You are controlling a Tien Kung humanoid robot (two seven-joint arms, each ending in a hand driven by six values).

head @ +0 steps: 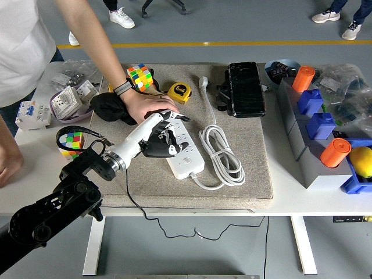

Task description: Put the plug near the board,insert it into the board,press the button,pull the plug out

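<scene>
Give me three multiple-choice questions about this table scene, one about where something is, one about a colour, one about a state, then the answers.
1. Where is the yellow tape measure?
A. At the mat's far edge
B. On the blue bin
C. Under the table

2. What colour is the power strip?
A. Black
B. White
C. Orange

3. What is the person's hand doing?
A. Lifting the cube
B. Resting on the strip's far end
C. Coiling the cable

Answers: 1 A, it lies near the mat's far edge beside the cube. 2 B, its body is white. 3 B, the palm rests on the strip while the left robot hand works over the strip.
</scene>
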